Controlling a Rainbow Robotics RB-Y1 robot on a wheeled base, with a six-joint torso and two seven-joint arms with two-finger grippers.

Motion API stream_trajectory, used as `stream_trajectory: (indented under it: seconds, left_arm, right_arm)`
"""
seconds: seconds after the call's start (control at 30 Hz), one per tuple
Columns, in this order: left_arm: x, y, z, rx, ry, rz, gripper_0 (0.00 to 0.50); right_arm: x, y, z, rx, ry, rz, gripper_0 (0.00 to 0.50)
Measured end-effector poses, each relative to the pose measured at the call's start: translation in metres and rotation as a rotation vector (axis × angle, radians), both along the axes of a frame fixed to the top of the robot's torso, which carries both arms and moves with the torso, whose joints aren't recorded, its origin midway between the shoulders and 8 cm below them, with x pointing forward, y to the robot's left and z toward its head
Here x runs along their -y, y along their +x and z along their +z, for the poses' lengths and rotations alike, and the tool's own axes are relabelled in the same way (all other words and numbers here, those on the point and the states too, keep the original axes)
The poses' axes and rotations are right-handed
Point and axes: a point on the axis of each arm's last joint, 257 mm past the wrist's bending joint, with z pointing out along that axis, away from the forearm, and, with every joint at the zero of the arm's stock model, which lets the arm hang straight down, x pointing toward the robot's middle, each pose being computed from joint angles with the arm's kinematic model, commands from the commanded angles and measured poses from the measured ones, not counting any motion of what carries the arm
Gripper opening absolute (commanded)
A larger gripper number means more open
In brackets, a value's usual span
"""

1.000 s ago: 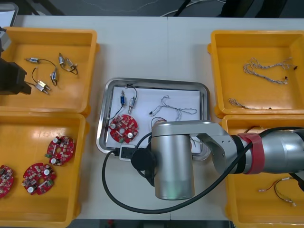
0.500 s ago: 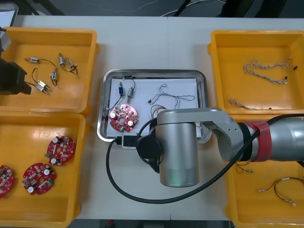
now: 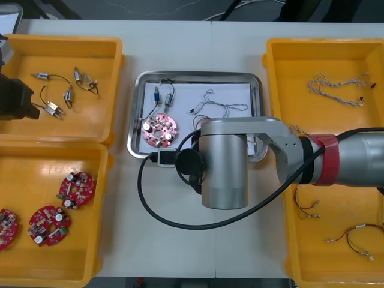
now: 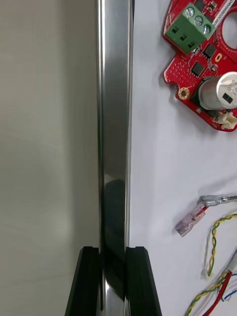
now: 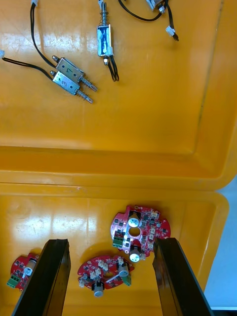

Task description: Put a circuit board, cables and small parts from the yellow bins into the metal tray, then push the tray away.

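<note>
Now, front view: the metal tray point(image 3: 204, 75) sits between the yellow bins point(image 3: 312, 60), holding a circuit board point(image 3: 160, 131), cables point(image 3: 219, 111) and small metal parts point(image 3: 162, 96). Bare tabletop point(image 3: 192, 48) lies beyond its far rim, with bins close on both sides. Right wrist view: the right pincer point(image 4: 114, 284) clamps the tray's near rim; a skewed push could slip off it or clip a bin. Left wrist view: the left pincer point(image 5: 111, 281) hangs open over the left bins.

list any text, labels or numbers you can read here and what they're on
No text here can be read.
On the circuit board in the metal tray: any print is too small to read.
On the small metal parts in one of the yellow bins: markings too blurred to read.
The right gripper is shut on the tray's rim; the left gripper hangs open over those bins.
</note>
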Motion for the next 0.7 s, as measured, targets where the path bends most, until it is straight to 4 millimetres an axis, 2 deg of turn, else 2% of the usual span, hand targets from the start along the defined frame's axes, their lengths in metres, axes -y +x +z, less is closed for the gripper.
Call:
stream_trajectory:
  seconds: [0.7]
  left_arm:
    - [0.0, 0.0, 0.0, 0.0, 0.0, 0.0, 0.5]
  right_arm:
    - [0.001, 0.052, 0.02, 0.079, -0.01, 0.026, 0.0]
